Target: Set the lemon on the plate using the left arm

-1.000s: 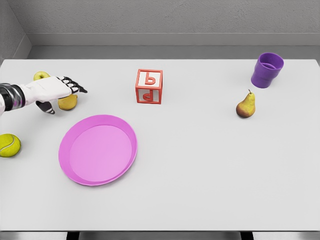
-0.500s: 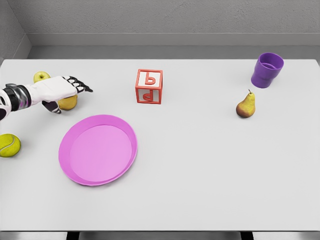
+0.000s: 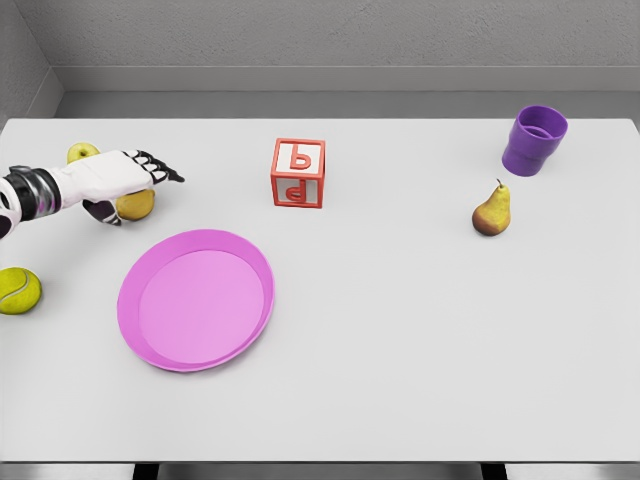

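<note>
white table (image 3: pixel 400 350) all round. left hand (image 3: pixel 112 180) at the upper left sits over the lemon (image 3: pixel 137 205), fingers flat and spread, nothing gripped. pink plate (image 3: pixel 196 298) just below is bare, so grasp and carry remain.

A red letter block (image 3: pixel 298 173) stands near the middle of the white table's (image 3: pixel 400 340) far edge. A purple cup (image 3: pixel 535 139) sits upright toward the far right corner, a pear (image 3: pixel 491 211) just nearer. A tennis ball (image 3: pixel 17 291) lies at the left edge, and a small yellow-green apple (image 3: pixel 82 152) toward the far left corner.
</note>
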Robot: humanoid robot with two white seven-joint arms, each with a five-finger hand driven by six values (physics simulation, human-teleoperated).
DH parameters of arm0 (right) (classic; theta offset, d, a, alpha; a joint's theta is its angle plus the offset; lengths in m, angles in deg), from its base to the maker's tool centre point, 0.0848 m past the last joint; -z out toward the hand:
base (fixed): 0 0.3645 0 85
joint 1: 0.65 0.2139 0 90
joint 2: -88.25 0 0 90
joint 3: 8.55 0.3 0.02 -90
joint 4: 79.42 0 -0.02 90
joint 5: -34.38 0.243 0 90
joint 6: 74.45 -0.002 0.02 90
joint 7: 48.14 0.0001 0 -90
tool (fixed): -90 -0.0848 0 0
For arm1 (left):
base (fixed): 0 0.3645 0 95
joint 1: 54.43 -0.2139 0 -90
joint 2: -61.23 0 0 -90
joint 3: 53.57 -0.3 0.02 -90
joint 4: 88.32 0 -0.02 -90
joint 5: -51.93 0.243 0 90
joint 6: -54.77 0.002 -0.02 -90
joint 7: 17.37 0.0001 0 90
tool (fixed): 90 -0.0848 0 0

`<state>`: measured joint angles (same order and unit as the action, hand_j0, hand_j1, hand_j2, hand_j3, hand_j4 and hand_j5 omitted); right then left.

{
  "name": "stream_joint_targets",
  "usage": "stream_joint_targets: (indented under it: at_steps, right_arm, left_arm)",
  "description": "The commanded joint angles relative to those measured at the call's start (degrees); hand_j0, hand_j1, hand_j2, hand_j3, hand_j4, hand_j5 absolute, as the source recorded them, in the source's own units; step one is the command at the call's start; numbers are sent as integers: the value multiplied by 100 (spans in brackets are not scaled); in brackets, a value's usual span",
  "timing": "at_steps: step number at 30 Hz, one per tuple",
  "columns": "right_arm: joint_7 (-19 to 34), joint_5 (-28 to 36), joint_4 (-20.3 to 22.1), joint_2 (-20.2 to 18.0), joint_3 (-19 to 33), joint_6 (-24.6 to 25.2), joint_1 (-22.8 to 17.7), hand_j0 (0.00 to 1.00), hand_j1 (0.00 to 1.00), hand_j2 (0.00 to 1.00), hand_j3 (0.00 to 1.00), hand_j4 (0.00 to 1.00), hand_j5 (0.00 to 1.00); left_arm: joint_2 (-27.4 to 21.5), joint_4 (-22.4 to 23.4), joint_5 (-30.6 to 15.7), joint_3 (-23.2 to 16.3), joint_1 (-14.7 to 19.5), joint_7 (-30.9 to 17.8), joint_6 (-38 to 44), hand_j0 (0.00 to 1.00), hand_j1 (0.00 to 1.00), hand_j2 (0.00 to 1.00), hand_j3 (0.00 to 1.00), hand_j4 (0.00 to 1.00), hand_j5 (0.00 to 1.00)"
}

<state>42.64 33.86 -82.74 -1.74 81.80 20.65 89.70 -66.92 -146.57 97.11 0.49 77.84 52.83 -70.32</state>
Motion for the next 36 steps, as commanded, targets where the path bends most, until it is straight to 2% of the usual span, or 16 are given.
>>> stream_joint_targets:
  at_steps: [1,12,14,25,28,31,36]
  right_arm:
    - [1,-1,-2,0,0,0,0,100,100,100,100,100,100]
    - [1,-1,-2,0,0,0,0,100,100,100,100,100,100]
    - [1,-1,-2,0,0,0,0,100,100,100,100,100,100]
    - [1,-1,-2,0,0,0,0,100,100,100,100,100,100]
    - [1,-1,-2,0,0,0,0,100,100,100,100,100,100]
    - [1,-1,-2,0,0,0,0,100,100,100,100,100,100]
    - [1,-1,-2,0,0,0,0,100,100,100,100,100,100]
  left_arm:
    - [-8,15,-36,8,0,-6,9,100,100,100,100,100,100]
    - [-8,129,26,8,9,-59,9,100,100,100,100,100,100]
    - [9,138,158,8,18,-68,9,100,100,100,100,100,100]
    - [36,200,96,8,35,-15,9,99,99,99,99,99,99]
    - [44,200,96,8,35,-6,9,90,90,90,90,90,90]
    - [44,200,105,8,35,-15,9,74,74,74,74,74,74]
    - [36,191,87,-45,35,-24,9,59,59,59,59,59,59]
